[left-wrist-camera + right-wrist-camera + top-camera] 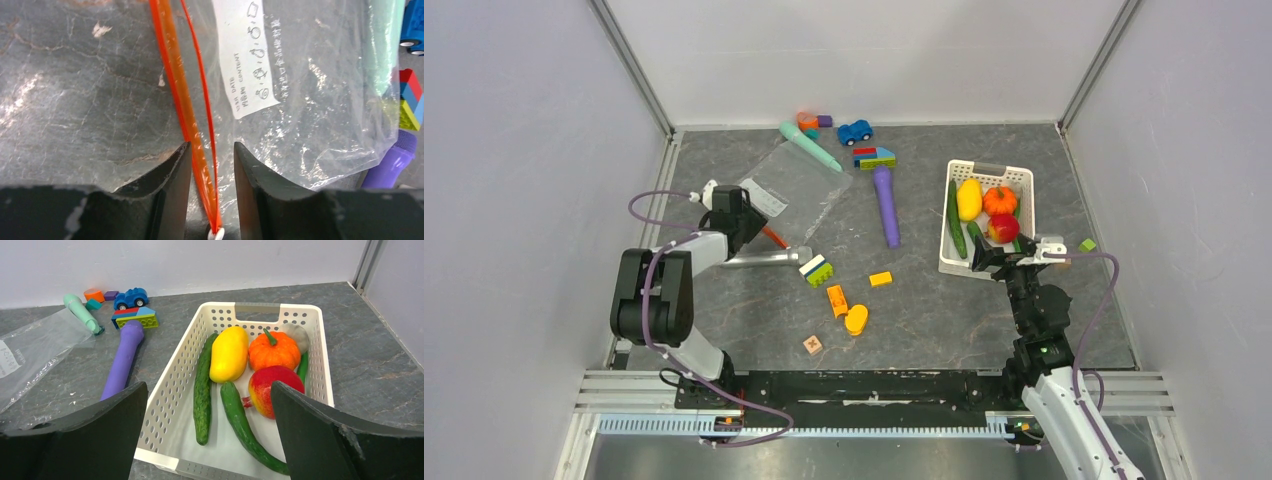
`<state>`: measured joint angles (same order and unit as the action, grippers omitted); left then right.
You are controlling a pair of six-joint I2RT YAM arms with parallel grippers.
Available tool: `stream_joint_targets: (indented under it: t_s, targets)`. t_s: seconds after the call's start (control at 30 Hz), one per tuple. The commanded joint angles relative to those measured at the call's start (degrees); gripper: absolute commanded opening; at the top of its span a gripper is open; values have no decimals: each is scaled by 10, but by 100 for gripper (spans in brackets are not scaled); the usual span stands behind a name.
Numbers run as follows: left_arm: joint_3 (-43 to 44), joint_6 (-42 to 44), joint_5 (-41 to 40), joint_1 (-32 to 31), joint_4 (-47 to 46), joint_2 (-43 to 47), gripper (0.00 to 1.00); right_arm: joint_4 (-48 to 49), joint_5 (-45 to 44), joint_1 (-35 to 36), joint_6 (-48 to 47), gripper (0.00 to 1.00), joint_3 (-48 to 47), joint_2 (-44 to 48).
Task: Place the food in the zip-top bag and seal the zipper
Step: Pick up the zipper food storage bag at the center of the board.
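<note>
Orange-red zipper [186, 107] inside parted left claw [212, 150]; food [229, 354] lies in basket [172, 385].

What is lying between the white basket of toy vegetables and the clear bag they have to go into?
A purple toy tool lies on the table between the basket and the bag. It lies flat, so lifting the food over it should probably work. A teal tool lies along the bag's far edge.

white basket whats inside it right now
Inside the basket: yellow squash, orange pumpkin, red fruit, two cucumbers. A white piece and another green one are partly covered.
</note>
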<state>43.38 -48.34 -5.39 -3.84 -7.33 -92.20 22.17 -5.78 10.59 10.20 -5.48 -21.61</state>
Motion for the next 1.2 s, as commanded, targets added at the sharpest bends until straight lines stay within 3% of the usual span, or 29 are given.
stream_joint_targets:
  t_s: [0.0,0.4,0.47,0.53,0.6,0.77,1.03,1.17]
  targets:
    - [37,7,-2,2,-15,-13,42,25,7,-1,-2,98,-12,2]
    - [82,9,0,3,-12,-67,34,9,-2,-1,-11,98,-19,10]
    - [89,7,-3,4,-12,-75,26,9,-2,-2,-11,98,-19,12]
    - [104,7,6,6,-8,-78,3,9,-3,-1,-11,98,-20,12]
    - [116,11,12,6,-6,-65,2,8,2,-2,-10,98,-22,12]
    - [119,44,-14,5,21,44,2,21,73,-1,-10,98,-19,-2]
    - [165,98,-88,-3,240,259,2,27,314,0,-13,98,-83,-125]
    - [178,88,-137,-14,327,343,2,89,320,51,11,98,-88,-194]
